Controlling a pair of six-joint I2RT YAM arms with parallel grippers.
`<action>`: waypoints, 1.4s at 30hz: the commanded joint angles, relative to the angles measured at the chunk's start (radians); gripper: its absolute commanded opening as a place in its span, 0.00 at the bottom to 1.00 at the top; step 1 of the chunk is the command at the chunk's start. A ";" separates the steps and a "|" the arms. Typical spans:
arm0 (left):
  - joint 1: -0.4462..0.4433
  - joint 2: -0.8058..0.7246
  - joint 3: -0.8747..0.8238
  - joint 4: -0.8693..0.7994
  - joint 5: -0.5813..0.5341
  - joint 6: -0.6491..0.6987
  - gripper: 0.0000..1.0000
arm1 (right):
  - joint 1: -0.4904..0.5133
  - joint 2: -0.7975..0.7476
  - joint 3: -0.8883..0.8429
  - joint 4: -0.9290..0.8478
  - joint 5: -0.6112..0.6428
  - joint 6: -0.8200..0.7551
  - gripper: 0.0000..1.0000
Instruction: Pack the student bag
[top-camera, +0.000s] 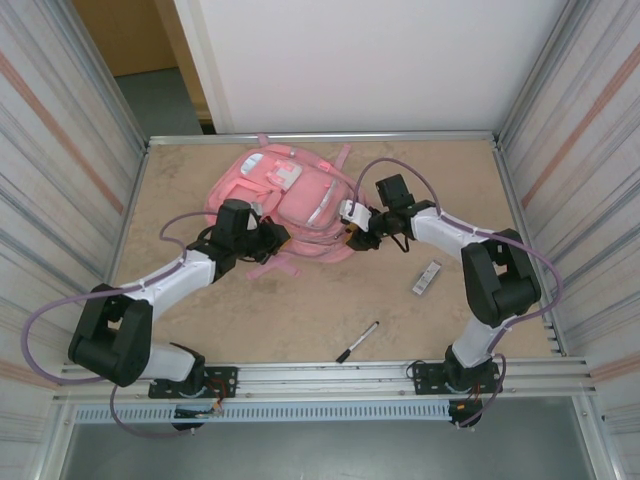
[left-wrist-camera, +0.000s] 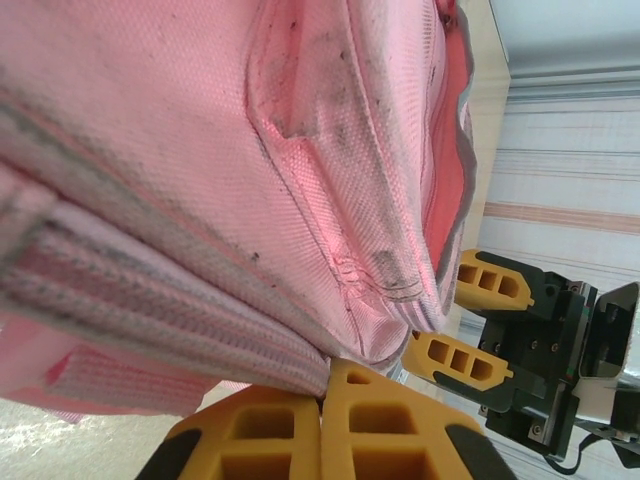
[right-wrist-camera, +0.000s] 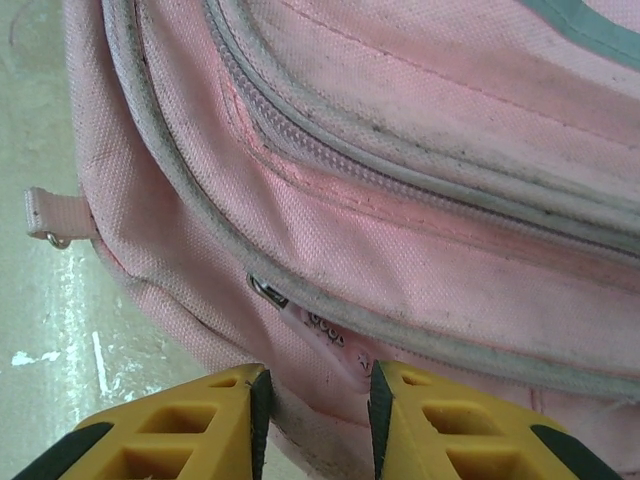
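Bag (top-camera: 290, 190) lies on the desk (top-camera: 300, 310) toward the far side, roughly midway across, front pockets facing up and white patch (top-camera: 288, 177) toward the far end. Both arms reach in to its near edge, one at each lower corner. Left end effector (left-wrist-camera: 322, 415): closed, yellow fingers pressed together with no visible gap. The bag's pale-trimmed lower edge runs down to the fingertips and touches them; whether any fabric is pinched between the pads cannot be told, as the contact line is hidden. Right end effector (right-wrist-camera: 317, 420): part open at the bag's lower edge. In the right wrist view the pink fabric fills the space from one pad to the other, and a small pink zip tab (right-wrist-camera: 325, 335) sits just above the fingers. A metal ring on a short strap (right-wrist-camera: 55, 225) hangs off the bag's side, clear of the fingers. The left wrist view shows the same end effector at the bag's opposite corner, fingers apart with the corner of the bag reaching between them. Fabric is visibly soiled along seams and trim. Loose items on the desk: a pen (top-camera: 357, 341) near the front edge, well apart from the bag, and a small silver object (top-camera: 427, 277) beside the right arm, identity not determinable.
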 joint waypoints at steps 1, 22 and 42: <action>0.002 -0.048 0.016 0.057 0.065 0.000 0.00 | 0.022 0.029 -0.028 0.068 0.012 -0.033 0.32; 0.001 -0.031 -0.017 0.112 0.082 -0.011 0.00 | 0.155 -0.053 -0.264 0.511 0.214 0.113 0.33; 0.113 -0.087 -0.090 0.080 0.072 0.017 0.00 | 0.083 -0.181 -0.359 0.521 0.243 0.232 0.00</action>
